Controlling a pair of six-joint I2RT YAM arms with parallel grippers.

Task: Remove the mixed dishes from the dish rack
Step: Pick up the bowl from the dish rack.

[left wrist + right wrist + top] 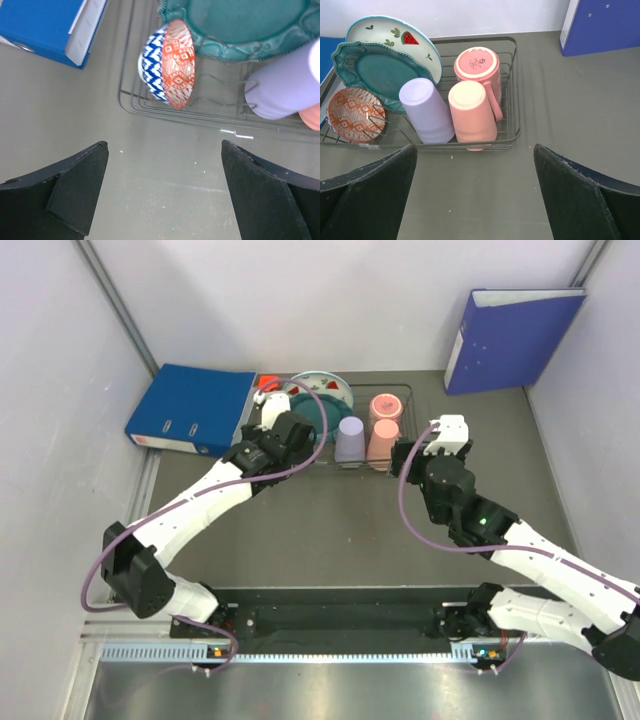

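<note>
The dish rack of thin dark wire stands at the back of the table. Upside down in it are a lavender cup and two salmon-pink cups. To their left a small patterned bowl, a teal scalloped plate and a white watermelon plate stand on edge. My left gripper is open and empty just in front of the rack's left end, facing the bowl. My right gripper is open and empty in front of the rack's right end, short of the cups.
A blue ring binder lies flat left of the rack, close to the left gripper. A second binder leans against the back wall at the right. A small red object sits behind the rack's left corner. Walls close in both sides.
</note>
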